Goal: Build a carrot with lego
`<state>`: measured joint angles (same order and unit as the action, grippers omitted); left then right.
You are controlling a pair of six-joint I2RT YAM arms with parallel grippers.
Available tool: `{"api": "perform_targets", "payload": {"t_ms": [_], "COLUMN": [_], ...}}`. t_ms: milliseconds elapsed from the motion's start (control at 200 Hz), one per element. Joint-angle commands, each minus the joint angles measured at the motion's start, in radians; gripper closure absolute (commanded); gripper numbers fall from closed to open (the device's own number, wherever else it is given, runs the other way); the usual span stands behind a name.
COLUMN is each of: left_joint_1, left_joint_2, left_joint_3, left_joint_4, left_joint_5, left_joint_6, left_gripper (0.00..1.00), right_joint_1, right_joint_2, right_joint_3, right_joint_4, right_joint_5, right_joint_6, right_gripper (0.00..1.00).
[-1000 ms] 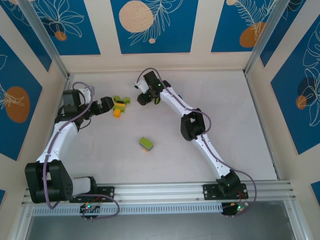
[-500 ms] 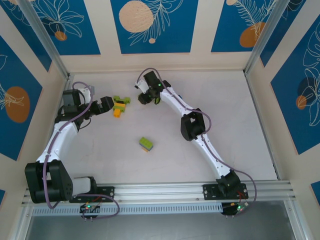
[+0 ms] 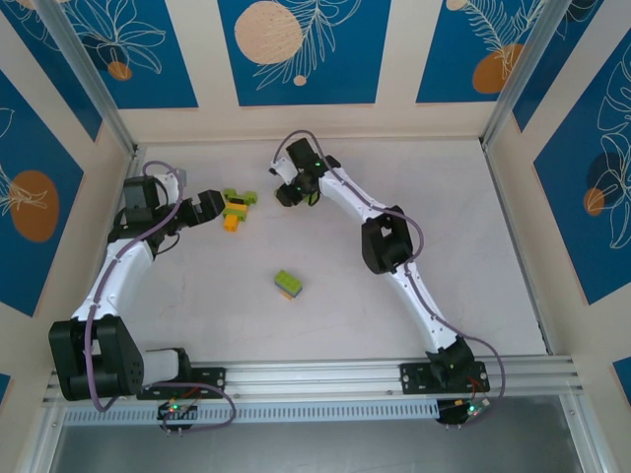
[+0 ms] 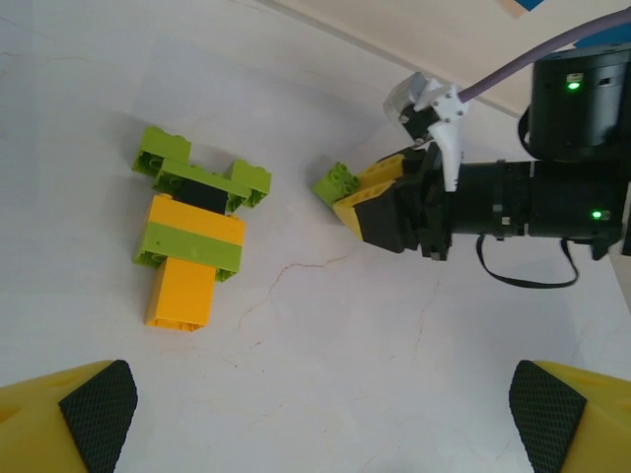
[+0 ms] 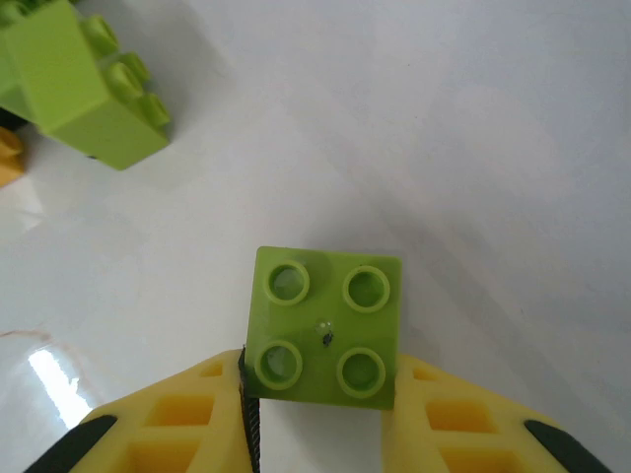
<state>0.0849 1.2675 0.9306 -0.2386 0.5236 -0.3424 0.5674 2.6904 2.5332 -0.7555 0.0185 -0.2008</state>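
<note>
White tabletop boxed in by blue wall panels with leaves and orange discs carries the work near its far edge, left of centre, where a small green brick sits studs-up, clamped between the tips of the right gripper; just beside it toward the left edge lies the half-built carrot, flat and unheld, with the left gripper close by, jaws spread wide; a green-and-orange stack waits near the middle; the fingers catch only the brick's near end, so I judge it could pivot or pop free when pressed, and the loose carrot could skid or meet the studs askew; no brand, label or legible writing shows
</note>
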Motion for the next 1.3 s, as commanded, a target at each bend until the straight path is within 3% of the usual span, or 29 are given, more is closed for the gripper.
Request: {"api": "perform_targets", "payload": {"t_ms": [0, 445, 645, 985, 1295], "left_joint_1": [0.008, 0.008, 0.007, 0.006, 0.007], "left_joint_2": [-0.002, -0.008, -0.008, -0.002, 0.000], "left_joint_3": [0.024, 0.022, 0.025, 0.022, 0.022], "left_joint_4": [0.026, 0.028, 0.030, 0.030, 0.029], "left_joint_5": [0.027, 0.035, 0.037, 0.040, 0.037], "left_joint_6": [-0.010, -0.015, -0.017, -0.020, -0.017], "left_gripper": [0.00, 0.00, 0.00, 0.00, 0.00], "right_joint_1": [0.002, 0.025, 0.033, 0.071, 0.071], "right_joint_2": [-0.134, -0.645, -0.773, -0.779, -0.772], "right_joint_3": [-0.064, -0.848, -1.094, -1.228, -1.217], "right_joint_4": [-0.028, 0.141, 0.191, 0.188, 0.160], "right_joint_5": [-0.013, 0.092, 0.139, 0.186, 0.176], "right_joint_6": [0.029, 0.105, 0.203, 0.304, 0.303], "right_gripper": [0.71, 0.69, 0.69, 0.69, 0.52]}}
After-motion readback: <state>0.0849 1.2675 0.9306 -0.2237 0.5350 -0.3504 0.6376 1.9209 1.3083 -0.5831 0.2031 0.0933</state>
